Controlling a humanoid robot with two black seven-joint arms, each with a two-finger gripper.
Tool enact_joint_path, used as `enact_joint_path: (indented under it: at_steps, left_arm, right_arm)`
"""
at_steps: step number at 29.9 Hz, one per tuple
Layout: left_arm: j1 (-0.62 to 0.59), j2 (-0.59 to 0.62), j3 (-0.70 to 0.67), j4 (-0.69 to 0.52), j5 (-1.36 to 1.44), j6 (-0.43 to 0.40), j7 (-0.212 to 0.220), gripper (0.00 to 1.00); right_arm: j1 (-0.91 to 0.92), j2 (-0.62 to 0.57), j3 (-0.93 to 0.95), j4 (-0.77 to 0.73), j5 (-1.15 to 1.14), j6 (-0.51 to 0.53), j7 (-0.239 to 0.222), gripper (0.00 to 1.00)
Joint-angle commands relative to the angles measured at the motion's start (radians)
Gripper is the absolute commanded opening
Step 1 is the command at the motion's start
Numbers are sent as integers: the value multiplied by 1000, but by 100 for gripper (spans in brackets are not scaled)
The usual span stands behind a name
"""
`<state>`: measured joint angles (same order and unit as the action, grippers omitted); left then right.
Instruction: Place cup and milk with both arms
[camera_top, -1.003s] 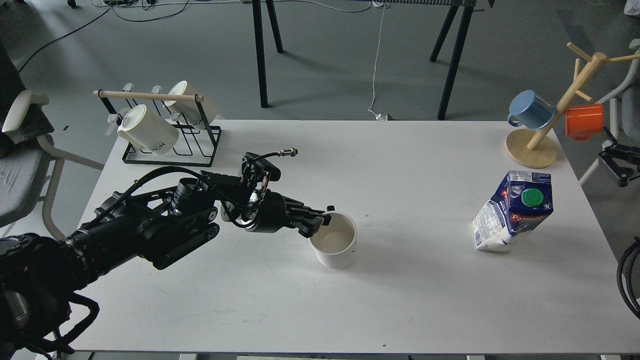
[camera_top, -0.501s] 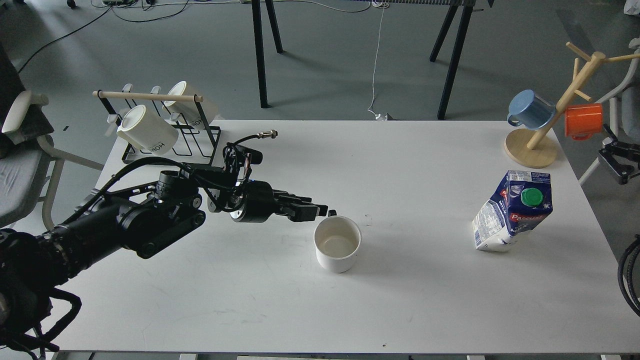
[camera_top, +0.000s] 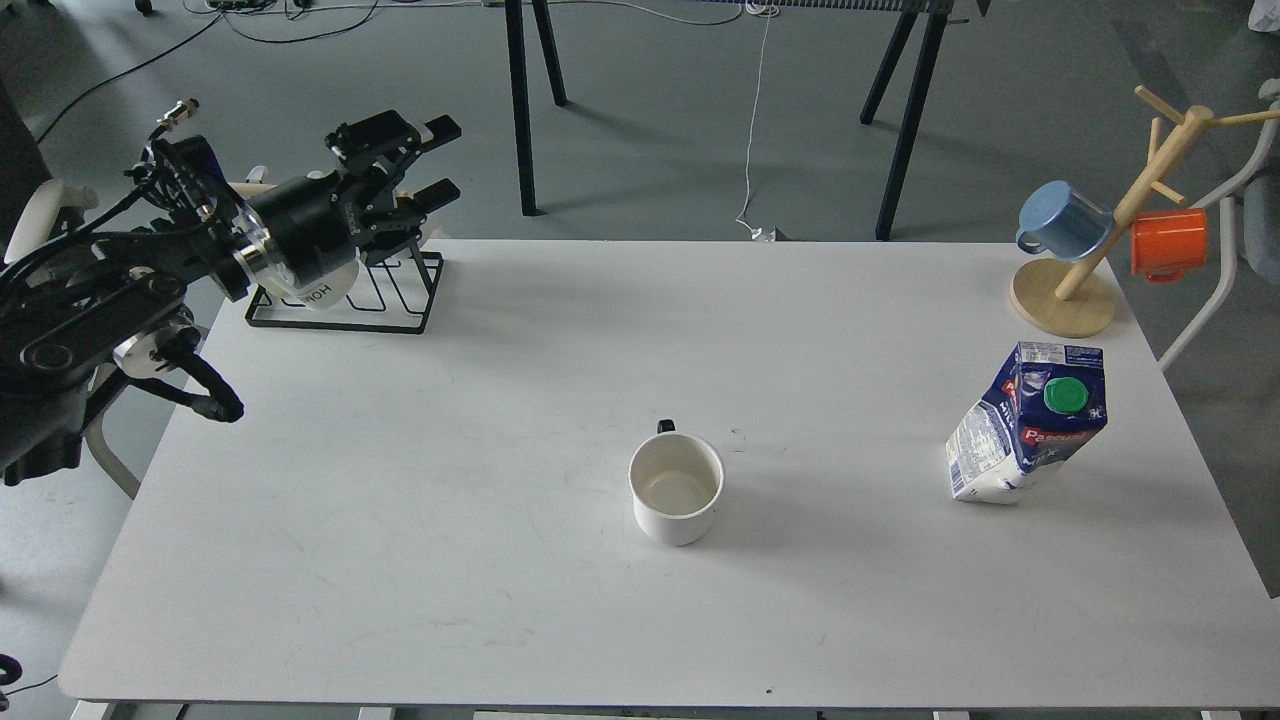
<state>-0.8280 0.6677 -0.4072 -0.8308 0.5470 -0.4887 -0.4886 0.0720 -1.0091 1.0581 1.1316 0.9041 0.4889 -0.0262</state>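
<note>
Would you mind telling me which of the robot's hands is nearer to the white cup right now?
Left. The left hand is open, far up-left of the cup, over the mug rack. The right hand is out of view.

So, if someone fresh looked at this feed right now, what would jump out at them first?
Probably the dented dark-blue and white milk carton with its green cap, standing at the table's right. Next, the plain white ceramic cup standing alone, upright, mid-table. Then the black left gripper, fingers apart, raised at far left over the black wire mug rack.
</note>
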Motion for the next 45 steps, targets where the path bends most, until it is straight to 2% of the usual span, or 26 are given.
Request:
enact_joint_path:
  at_steps: [1, 10, 16, 21, 45]
  left_arm:
    - [33, 59, -7, -5, -68, 0, 0, 84]
    - [90, 62, -24, -11, -68, 0, 0, 86]
    - [89, 55, -22, -11, -64, 0, 0, 87]
    - [90, 52, -19, -8, -62, 0, 0, 87]
    - [99, 36, -7, -5, -59, 0, 0, 88]
  right_arm:
    - [-128, -40, 0, 25, 71, 0, 0, 99]
    - [-342, 3, -55, 125, 52, 0, -1, 99]
    - [-337, 177, -142, 148, -62, 0, -3, 99]
    - [-336, 254, -165, 154, -105, 0, -1, 99]
    - [-160, 330, -196, 139, -125, 0, 3, 99]
